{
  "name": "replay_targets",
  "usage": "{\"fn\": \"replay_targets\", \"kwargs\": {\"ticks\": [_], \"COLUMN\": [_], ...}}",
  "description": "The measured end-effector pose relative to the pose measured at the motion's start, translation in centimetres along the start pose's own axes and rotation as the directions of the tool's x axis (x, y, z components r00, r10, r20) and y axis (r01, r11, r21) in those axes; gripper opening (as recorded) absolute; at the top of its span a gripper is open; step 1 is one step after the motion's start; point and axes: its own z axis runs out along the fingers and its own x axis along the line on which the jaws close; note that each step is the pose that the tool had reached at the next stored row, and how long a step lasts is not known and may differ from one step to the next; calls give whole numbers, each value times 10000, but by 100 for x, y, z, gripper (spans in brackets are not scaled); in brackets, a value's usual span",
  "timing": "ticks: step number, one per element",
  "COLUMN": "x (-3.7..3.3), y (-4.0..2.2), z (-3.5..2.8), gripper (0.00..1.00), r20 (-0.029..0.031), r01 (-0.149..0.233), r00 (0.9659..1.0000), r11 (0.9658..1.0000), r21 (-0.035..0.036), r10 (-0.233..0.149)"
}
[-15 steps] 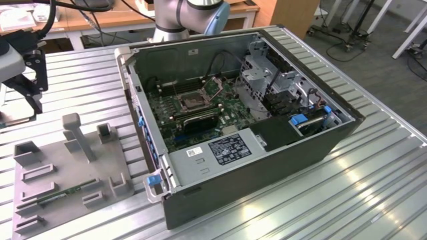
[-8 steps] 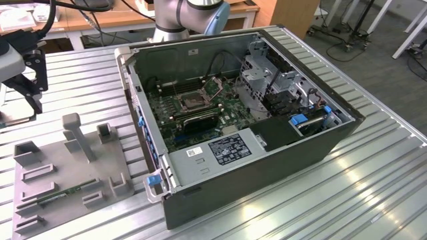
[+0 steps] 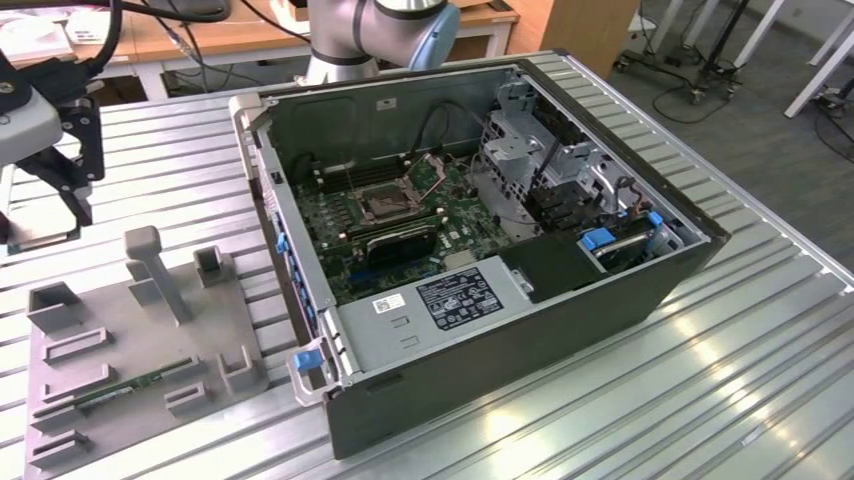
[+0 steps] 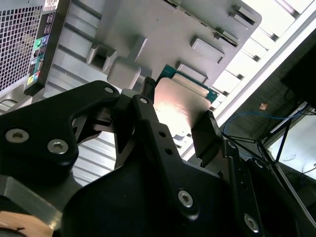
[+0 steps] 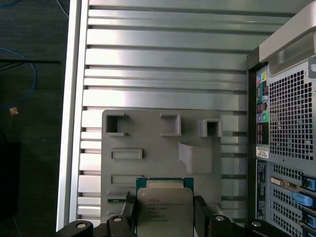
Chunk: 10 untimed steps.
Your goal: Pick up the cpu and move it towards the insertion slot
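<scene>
Pickup looks done, transfer does not. In the first wrist view the gripper [image 5: 164, 218] has its two black fingers [image 5: 129, 213] about half open, held against opposite edges of the cpu [image 5: 164, 210]. The chip's silver lid faces the camera and its green rim shows along one side. The second wrist view shows the same hold from the other side, with the cpu's pale face spanning the gap between the fingers. The grey fixture tray [image 4: 163, 29] sits well behind it, so I judge the chip to be clear of the tray and carried in the air, not resting on anything.

In the exterior view the gripper hangs at the exterior view's left, over the far end of the grey fixture tray, which lies on the slatted aluminium table [image 3: 747, 380]. A green memory stick [image 3: 127, 388] lies in one of the tray's holders. The insertion slot [image 3: 384, 200], a dark square socket in a silver frame, sits on the motherboard [image 3: 427, 245] inside the open computer case [image 3: 534, 330]. It is well apart from the gripper, with the case's near wall between them. By my reading the grasp is made, and almost all of the travel towards the socket is left.
</scene>
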Motion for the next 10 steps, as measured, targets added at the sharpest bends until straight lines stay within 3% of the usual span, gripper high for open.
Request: {"fn": "replay_targets", "kwargs": {"ticks": [10], "x": [-113], "y": [-2], "z": [0], "gripper": [54], "r20": [0], "r01": [0], "r00": [10000], "r11": [10000], "r21": [0], "r10": [0]}}
